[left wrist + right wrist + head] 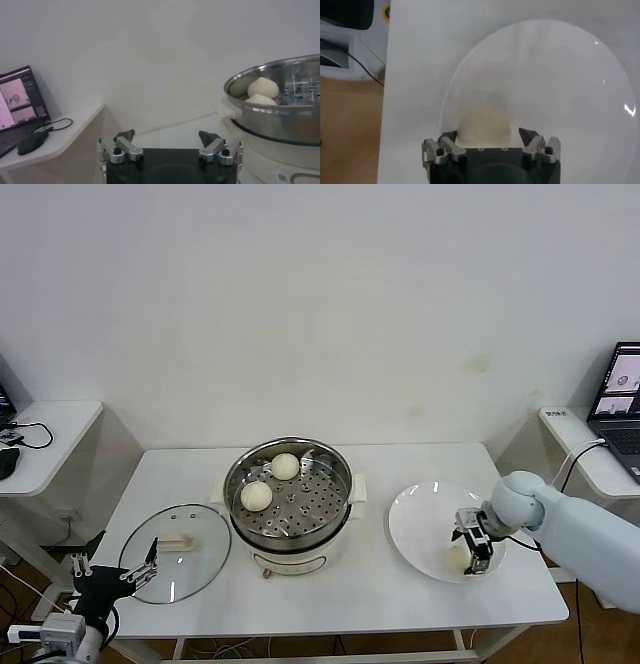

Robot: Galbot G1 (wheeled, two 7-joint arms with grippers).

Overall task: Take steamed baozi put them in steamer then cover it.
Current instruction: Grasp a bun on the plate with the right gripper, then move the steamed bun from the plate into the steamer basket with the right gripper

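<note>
The steel steamer (340,484) stands mid-table on its cream base, with two cream-white baozi (285,466) (257,496) on its perforated tray. They also show in the left wrist view (263,87). The glass cover (190,574) with its cream handle lies flat on the table left of the steamer. My right gripper (474,556) is down over the white plate (420,519), open, its fingers on either side of a baozi (486,119) lying on the plate (545,75). I cannot tell whether they touch it. A fourth baozi is not in view. My left gripper (115,576) hangs open and empty off the table's front left corner.
Small side tables stand at both sides. The left one (60,130) holds a laptop (20,97), a mouse (32,142) and cables. The right one holds a laptop (622,399). A white wall is close behind the table.
</note>
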